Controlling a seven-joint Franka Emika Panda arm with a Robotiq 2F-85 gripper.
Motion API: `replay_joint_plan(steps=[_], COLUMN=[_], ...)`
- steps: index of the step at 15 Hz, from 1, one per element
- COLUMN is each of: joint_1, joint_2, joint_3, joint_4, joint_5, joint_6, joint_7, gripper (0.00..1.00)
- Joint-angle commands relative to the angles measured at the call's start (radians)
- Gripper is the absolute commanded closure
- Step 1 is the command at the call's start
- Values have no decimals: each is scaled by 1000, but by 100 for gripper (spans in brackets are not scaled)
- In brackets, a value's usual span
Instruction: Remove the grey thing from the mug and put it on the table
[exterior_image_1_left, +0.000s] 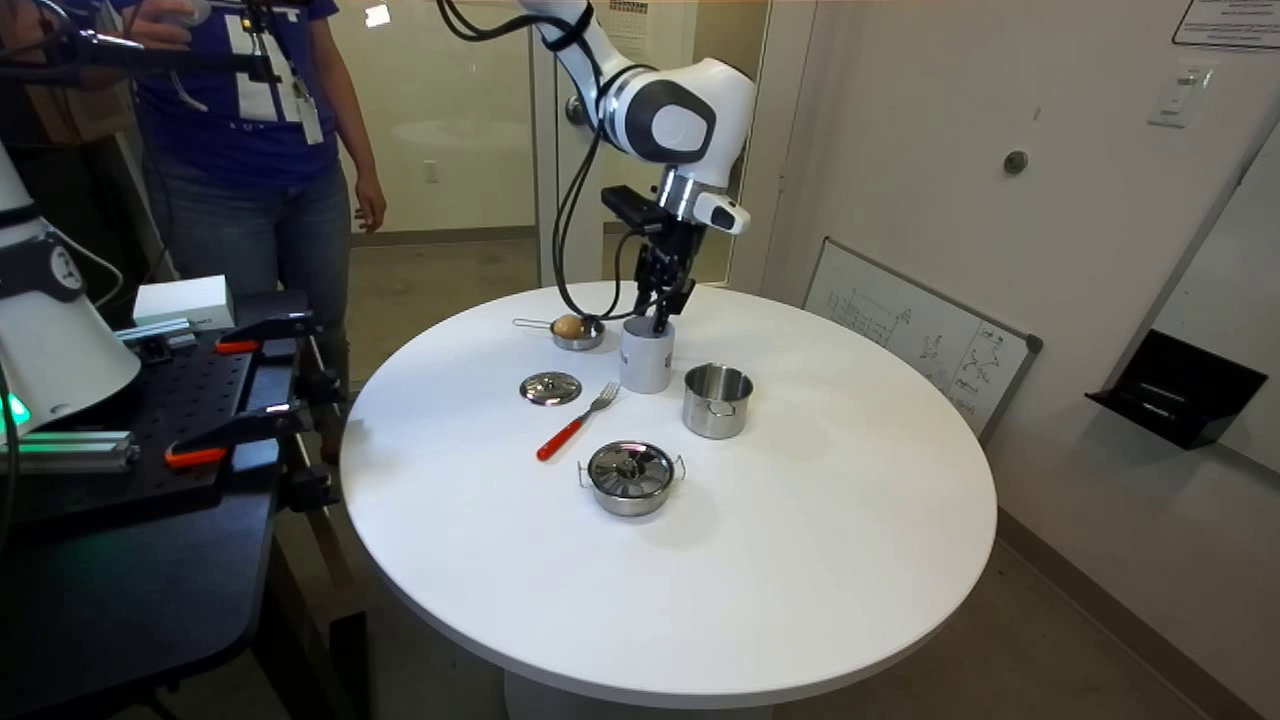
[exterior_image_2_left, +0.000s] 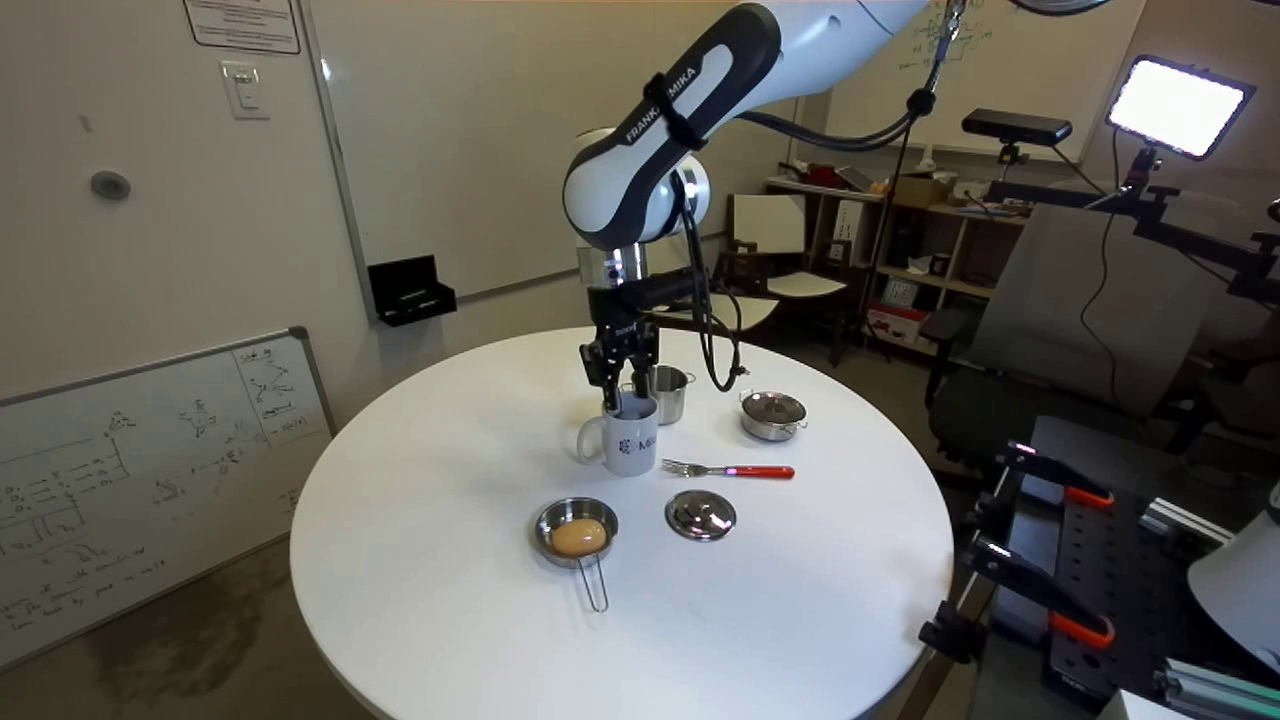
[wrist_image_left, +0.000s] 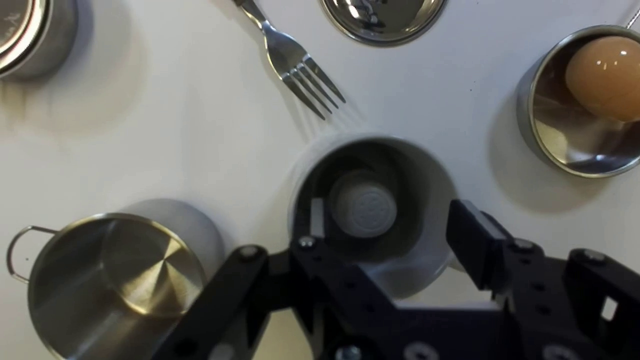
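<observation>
Right under the pincer (exterior_image_2_left: 627, 398), the white mug (exterior_image_2_left: 630, 452) stands upright on the white counter (exterior_image_1_left: 820, 570). Inside sits the grey thing (wrist_image_left: 368, 206), its round end faintly patterned, showing between the pincer's parted jaws in the wrist view.

Black cables (exterior_image_2_left: 850, 143) are looping off the white, black-panelled Franka Panda arm (exterior_image_2_left: 730, 75); silver screws (wrist_image_left: 306, 242) are studding its black Robotiq gripper (wrist_image_left: 387, 215).

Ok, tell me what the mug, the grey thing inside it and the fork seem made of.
Mug: probably glazed ceramic, smooth pale wall with dark print.
Grey thing: matte, faintly dotted top; perhaps plastic or rubber, unclear in shadow.
Fork: likely steel, shiny head; smooth red handle, perhaps plastic.
</observation>
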Motion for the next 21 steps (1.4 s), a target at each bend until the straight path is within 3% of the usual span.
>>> replay_joint_plan(steps=[1,16,21], joint_1=[-4,-4,-5], joint_2=[28,68,75], joint_3=[-2,3,5], joint_4=[40,85,92], joint_5=[0,2,5], joint_6=[-19,-37,-50], joint_7=[-14,-15,-15], gripper=[35,37,42])
